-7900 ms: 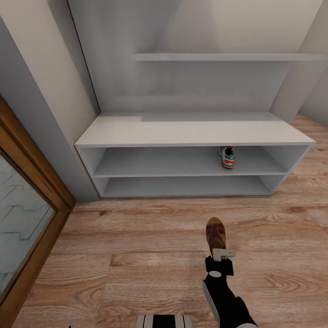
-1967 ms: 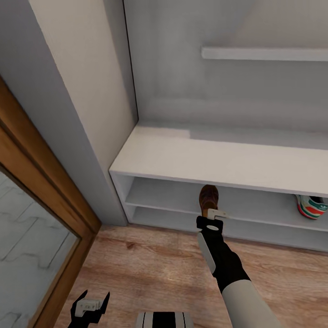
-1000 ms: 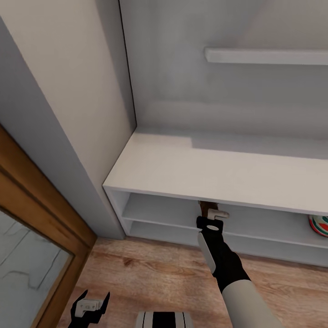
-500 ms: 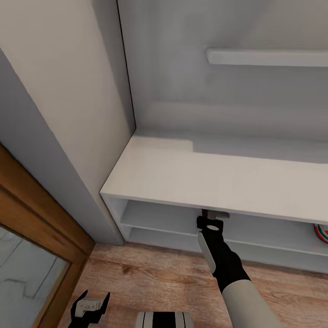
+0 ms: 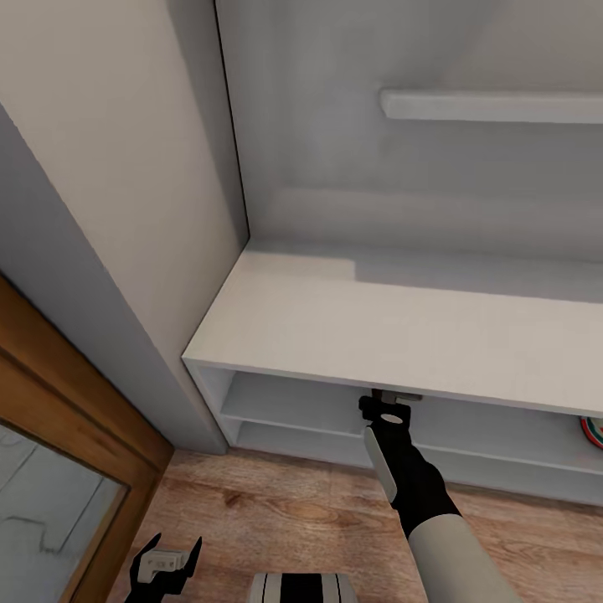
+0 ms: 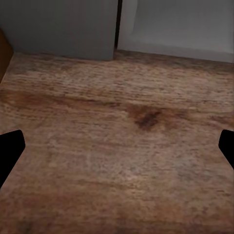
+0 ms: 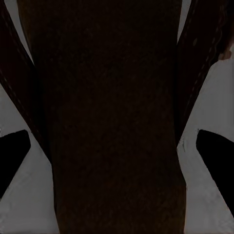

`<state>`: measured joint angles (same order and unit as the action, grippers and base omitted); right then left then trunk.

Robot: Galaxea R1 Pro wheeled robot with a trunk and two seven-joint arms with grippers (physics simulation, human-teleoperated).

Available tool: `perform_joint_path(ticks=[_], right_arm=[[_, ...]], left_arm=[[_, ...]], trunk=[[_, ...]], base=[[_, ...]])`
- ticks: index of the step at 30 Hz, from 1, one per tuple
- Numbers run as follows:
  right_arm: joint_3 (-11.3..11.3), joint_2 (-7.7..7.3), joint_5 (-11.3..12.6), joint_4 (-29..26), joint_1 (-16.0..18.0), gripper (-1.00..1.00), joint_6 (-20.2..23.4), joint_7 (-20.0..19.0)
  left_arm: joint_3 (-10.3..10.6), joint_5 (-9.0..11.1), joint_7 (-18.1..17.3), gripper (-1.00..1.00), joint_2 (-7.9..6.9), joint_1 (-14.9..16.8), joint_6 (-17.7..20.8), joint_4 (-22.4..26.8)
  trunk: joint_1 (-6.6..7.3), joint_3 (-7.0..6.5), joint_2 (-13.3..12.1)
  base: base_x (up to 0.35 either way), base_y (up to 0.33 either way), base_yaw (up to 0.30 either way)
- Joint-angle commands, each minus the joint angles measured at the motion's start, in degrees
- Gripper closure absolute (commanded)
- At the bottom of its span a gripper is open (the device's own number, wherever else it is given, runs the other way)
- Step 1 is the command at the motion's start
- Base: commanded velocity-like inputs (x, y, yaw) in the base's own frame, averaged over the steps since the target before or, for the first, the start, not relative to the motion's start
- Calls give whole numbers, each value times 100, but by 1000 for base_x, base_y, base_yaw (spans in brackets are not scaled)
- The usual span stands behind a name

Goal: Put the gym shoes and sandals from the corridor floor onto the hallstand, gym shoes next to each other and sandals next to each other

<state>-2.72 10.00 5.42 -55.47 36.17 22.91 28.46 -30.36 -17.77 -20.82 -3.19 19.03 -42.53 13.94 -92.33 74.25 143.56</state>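
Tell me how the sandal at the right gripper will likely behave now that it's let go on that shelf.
The sandal shows a broad, flat dark underside, so it should probably settle flat and not roll. The right gripper carried it by one end alone, which suggests it is light and fairly stiff. On the smooth grey shoe rack shelf it may slide a little if nudged.

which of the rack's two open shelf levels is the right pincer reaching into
The upper shelf level, just beneath the bench top. The right pincer enters under that top's front edge; the lower level sits nearer the floor, beneath the arm.
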Motion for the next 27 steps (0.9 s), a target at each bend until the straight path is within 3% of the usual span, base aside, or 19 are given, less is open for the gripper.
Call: perform_joint_path(ticks=[1, 14, 27], right_arm=[[-9, 0, 56, -9, 3, -100, 12, 46], [4, 0, 55, 0, 3, -100, 12, 44], [2, 0, 55, 1, 3, -100, 12, 40]], left_arm=[[-49, -43, -28, -100, -1, 4, -19, 0], [-49, -43, -20, -100, -6, 4, -19, -2], [-49, -43, -19, -100, -6, 4, -21, -2]], trunk=[[1, 4, 2], [1, 4, 2], [1, 4, 2]], base=[[0, 0, 0], [-12, 0, 0], [-284, 0, 0]])
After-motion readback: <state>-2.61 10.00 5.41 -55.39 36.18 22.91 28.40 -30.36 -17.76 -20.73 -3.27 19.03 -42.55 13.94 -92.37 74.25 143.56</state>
